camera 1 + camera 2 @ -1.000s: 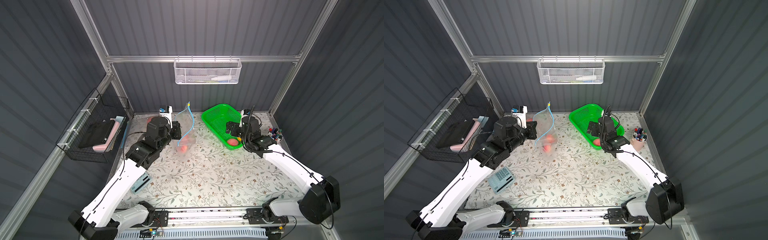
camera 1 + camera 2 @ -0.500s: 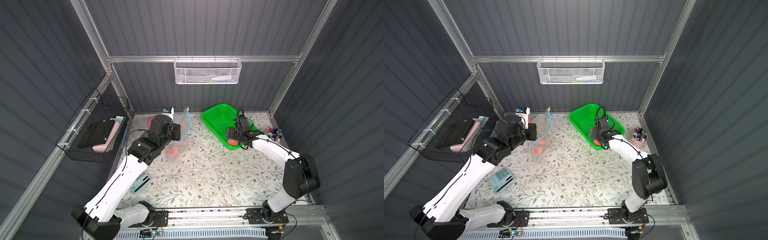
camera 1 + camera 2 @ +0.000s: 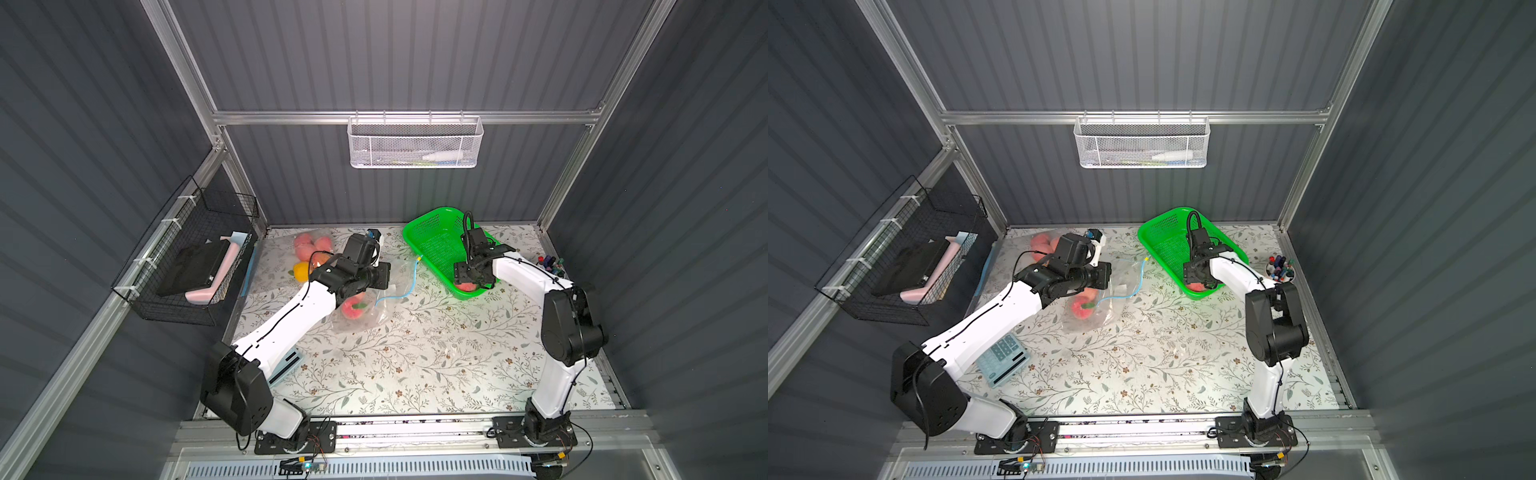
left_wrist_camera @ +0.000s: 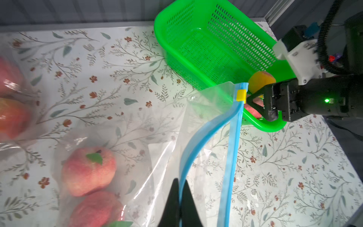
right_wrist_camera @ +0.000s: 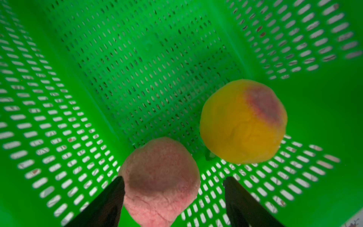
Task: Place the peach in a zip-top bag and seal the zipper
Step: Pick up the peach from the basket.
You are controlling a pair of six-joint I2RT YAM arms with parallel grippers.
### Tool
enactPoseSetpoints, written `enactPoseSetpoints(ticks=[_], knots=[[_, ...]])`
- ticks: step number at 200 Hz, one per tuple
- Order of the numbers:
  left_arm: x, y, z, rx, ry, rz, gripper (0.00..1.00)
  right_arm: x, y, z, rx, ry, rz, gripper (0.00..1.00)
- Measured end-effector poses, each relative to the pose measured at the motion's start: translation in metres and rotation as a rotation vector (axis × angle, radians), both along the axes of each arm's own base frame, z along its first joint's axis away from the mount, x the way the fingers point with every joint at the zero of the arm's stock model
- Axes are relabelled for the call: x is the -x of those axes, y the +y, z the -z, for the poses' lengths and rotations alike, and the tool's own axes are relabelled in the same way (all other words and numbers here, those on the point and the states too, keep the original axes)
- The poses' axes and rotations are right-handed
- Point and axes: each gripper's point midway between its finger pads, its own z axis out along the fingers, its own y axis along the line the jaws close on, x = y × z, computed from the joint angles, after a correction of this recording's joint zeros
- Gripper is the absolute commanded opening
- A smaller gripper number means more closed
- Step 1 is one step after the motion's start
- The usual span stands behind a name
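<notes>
Floral table (image 3: 415,365): 1 green basket (image 3: 432,237), back right. 2 clear bags:
- The zip-top bag (image 4: 165,149) lies mid-table, zipper unsealed, its two blue strips apart.
- A second bag (image 3: 307,249) sits back left, full of fruit; count unclear behind the arm.

Grippers:
- The left gripper (image 4: 179,182) is pinched fully closed on the zip-top bag's zipper strip.
- The right gripper (image 5: 173,177) is down in the basket, jaws wide, straddling the pink peach (image 5: 160,176). One finger touches it, the other is clear.

Peaches: 2 in the basket, the pink one and a yellow peach (image 5: 242,121) just beside it. 2 in the zip-top bag, a leaf-topped peach (image 4: 89,171) and a cropped peach (image 4: 96,208). 1 yellow slider (image 4: 241,95).
</notes>
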Motion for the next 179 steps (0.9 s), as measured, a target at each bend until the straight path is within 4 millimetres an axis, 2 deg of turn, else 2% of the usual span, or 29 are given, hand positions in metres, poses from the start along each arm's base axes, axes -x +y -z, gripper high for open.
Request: enactPoseSetpoints(ticks=[32,64,94,141,179], knots=[[0.003,-0.008,0.006,0.045,0.031,0.016,0.0,0.001,0.008,0.001,-0.016,0.036,-0.056,0.82],[0.005,-0.011,0.01,0.064,0.044,0.024,0.0,0.003,0.009,0.004,-0.016,0.06,-0.078,0.79],[0.005,-0.012,0.01,0.07,0.049,0.026,0.0,-0.001,0.008,0.014,-0.016,0.083,-0.074,0.7],[0.009,-0.011,0.019,0.072,0.078,0.024,0.0,-0.012,0.009,0.016,-0.033,0.088,-0.058,0.49],[0.011,-0.013,0.019,0.08,0.084,0.029,0.0,-0.015,0.006,0.013,-0.059,0.081,-0.026,0.45]])
